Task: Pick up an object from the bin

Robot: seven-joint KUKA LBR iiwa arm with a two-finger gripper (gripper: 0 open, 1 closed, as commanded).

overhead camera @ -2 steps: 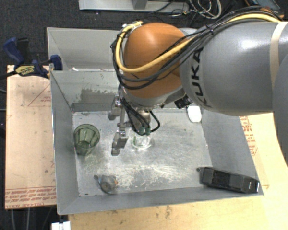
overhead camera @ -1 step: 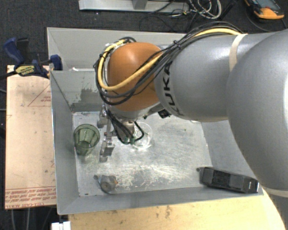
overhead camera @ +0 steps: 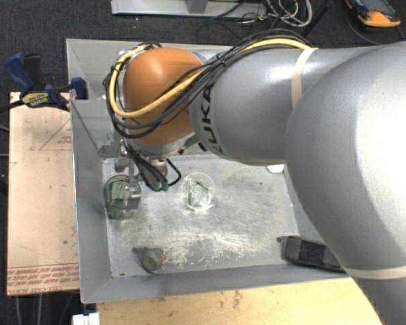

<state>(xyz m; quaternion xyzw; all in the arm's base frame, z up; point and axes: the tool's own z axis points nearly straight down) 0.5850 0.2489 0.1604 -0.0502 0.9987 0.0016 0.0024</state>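
Note:
My gripper hangs under the arm's orange cover at the left side of the bin. It is right over a greenish see-through cup-like thing that lies by the left wall, and its lower end overlaps that thing's top right. A clear round lid-like piece lies a little to the right, apart from the gripper.
A small grey lump with a brownish end lies near the bin's front wall. A flat black block sits in the front right corner, partly under the arm. The arm covers the bin's back and right.

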